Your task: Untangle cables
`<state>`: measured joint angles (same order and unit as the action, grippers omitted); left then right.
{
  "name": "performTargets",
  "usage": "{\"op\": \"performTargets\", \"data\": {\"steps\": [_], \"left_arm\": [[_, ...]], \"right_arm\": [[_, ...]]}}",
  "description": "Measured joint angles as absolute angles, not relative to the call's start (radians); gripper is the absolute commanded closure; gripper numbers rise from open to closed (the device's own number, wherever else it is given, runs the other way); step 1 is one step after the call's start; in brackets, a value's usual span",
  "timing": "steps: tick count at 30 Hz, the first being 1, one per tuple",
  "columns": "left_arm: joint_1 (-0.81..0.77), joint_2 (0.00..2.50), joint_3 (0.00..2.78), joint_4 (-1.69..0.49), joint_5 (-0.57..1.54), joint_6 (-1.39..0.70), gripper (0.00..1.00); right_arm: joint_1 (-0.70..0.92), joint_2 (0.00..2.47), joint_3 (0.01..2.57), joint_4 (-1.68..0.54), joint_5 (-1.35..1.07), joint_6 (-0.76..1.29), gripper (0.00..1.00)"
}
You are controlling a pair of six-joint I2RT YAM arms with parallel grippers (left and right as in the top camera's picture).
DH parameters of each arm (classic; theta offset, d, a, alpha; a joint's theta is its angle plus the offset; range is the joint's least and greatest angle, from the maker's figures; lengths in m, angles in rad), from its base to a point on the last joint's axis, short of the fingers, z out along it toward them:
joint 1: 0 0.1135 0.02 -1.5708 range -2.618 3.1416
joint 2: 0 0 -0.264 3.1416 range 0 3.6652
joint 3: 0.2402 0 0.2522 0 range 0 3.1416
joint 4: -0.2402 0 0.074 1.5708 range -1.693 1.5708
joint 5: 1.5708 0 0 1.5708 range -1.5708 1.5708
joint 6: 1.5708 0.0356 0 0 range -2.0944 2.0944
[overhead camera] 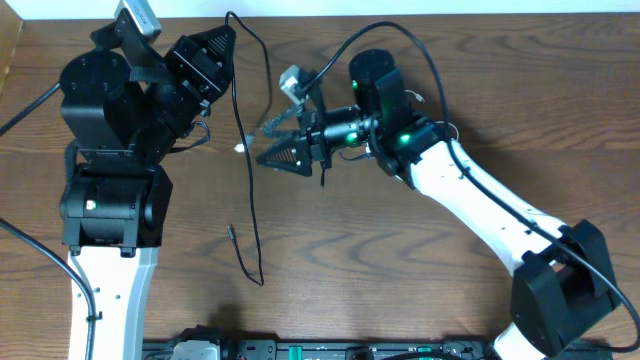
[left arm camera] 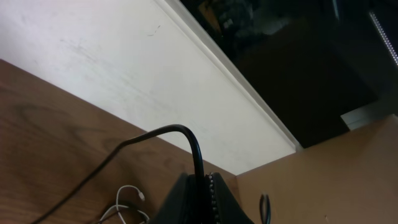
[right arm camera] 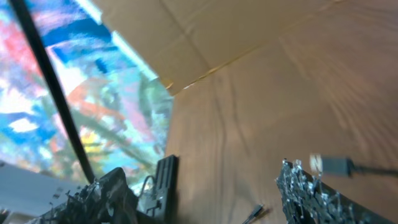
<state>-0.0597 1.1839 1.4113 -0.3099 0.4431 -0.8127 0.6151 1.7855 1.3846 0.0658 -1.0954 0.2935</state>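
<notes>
My left gripper (overhead camera: 215, 48) is shut on a thin black cable (overhead camera: 248, 160), which runs from the table's far edge down to a loop near the front. In the left wrist view the cable (left arm camera: 196, 152) rises from between the closed jaws (left arm camera: 202, 186). A small white cable (left arm camera: 127, 202) lies by them, seen from overhead beside the right arm. My right gripper (overhead camera: 272, 143) is open and empty, just right of the black cable. Its view shows open jaws (right arm camera: 208, 199), a grey plug (right arm camera: 333, 165) on a black cord, and a small plug tip (right arm camera: 252, 213).
The grey plug (overhead camera: 290, 80) lies just beyond the right gripper. The black cable's loose end (overhead camera: 230, 233) rests on the wood to the right of the left arm. Thick black robot wires (overhead camera: 400, 30) arch over the right arm. A cardboard wall (right arm camera: 217, 37) stands past the table.
</notes>
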Motion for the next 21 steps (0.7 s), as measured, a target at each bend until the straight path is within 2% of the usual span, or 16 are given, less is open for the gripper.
{"op": "performTargets", "data": {"steps": [10, 14, 21], "left_arm": [[-0.06, 1.204, 1.411, -0.31, 0.443, -0.81, 0.92], [-0.06, 1.204, 1.411, -0.32, 0.443, -0.808, 0.93], [-0.06, 1.205, 1.411, -0.348, 0.443, -0.807, 0.92]], "right_arm": [[0.619, 1.811, 1.385, 0.116, -1.37, 0.273, 0.28], [0.622, 1.823, 1.385, 0.115, -1.393, 0.255, 0.29], [0.678, 1.867, 1.385, 0.121, -1.322, 0.245, 0.48]]}}
